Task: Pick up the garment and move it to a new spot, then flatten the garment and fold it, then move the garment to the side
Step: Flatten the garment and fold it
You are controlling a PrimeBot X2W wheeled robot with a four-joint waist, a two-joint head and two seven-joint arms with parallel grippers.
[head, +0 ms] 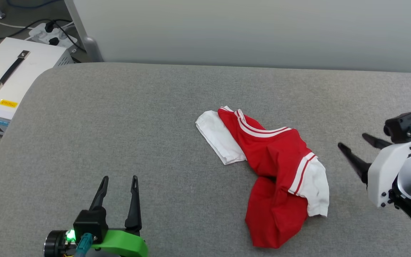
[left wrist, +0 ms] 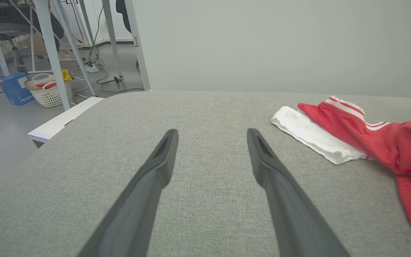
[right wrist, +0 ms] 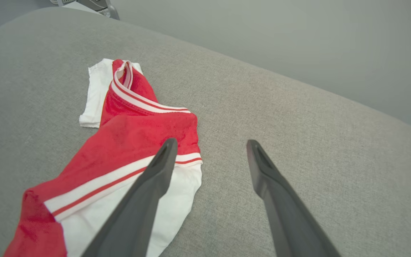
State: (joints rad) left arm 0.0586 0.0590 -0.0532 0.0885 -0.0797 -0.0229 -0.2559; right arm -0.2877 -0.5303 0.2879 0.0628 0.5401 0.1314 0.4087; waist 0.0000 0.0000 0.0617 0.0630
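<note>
The garment (head: 273, 167) lies crumpled on the grey padded table (head: 137, 125), right of centre: red body, two white sleeves, striped trim. No numerals show. My left gripper (head: 120, 178) stands open at the lower left, well apart from the cloth, nothing between its fingers. In the left wrist view the garment (left wrist: 362, 135) sits to the right of my left gripper (left wrist: 212, 132). My right gripper (head: 351, 141) hovers open at the right edge, pointing left toward the shirt, a short gap away. In the right wrist view my right gripper (right wrist: 209, 142) is over the garment's (right wrist: 134, 135) right side, one finger above the white sleeve.
A white box with a black handle (head: 9, 75) sits on the floor off the table's far left corner, beside a power strip (head: 50, 34) and cables. A pale wall (head: 248, 32) runs behind the table. A basket (left wrist: 48, 91) and metal legs stand on the floor beyond.
</note>
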